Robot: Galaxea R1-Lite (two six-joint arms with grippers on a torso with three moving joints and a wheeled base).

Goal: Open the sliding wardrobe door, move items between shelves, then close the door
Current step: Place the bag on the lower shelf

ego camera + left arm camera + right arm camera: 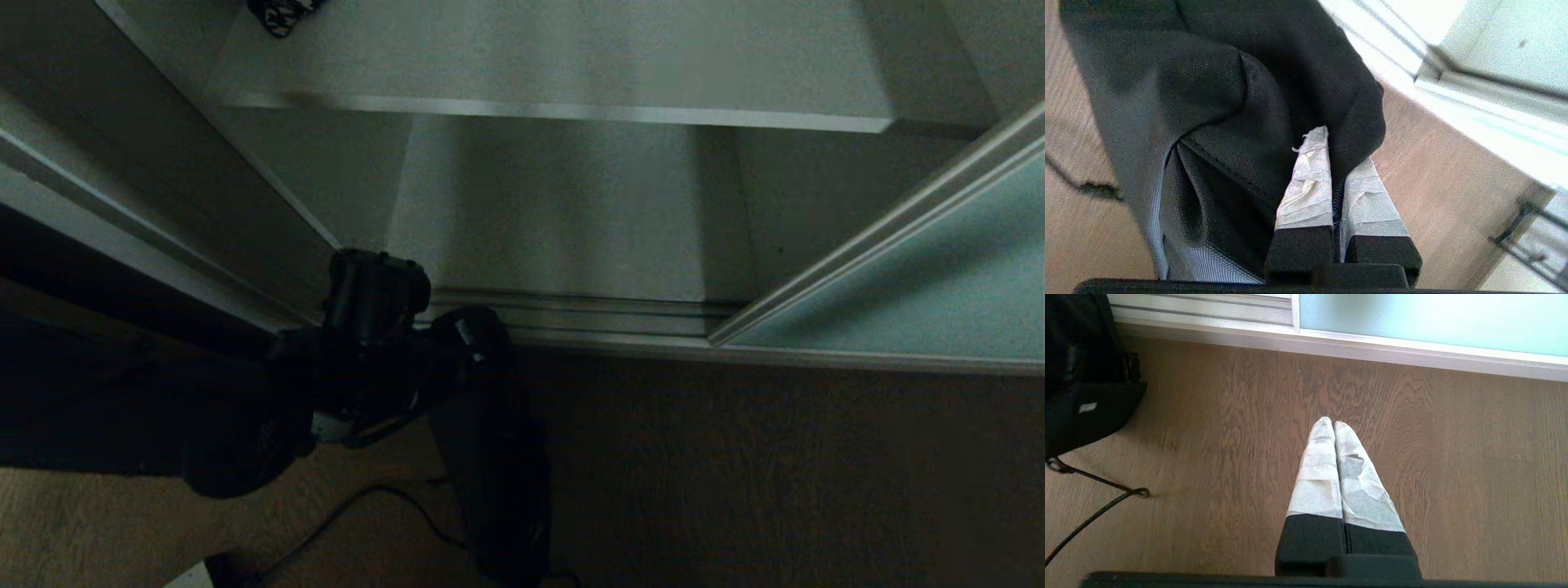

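- My left gripper (1333,163) is clamped on a fold of the floppy black bag (1229,102); the fabric is pinched between my taped fingers (1308,183) and hangs over the wooden floor (1412,457), in front of the wardrobe's open side
- My right gripper (1334,424) is closed on nothing, fingertips pressed together, pointing down at the floor near the floor track (1208,310)
- The sliding wardrobe door (914,278) stands pushed to the right; the compartment beside it is open
- The houndstooth bag (282,15) lies at the left end of the upper shelf (571,65); only its corner shows
- A black cable (1094,510) trails across the floor
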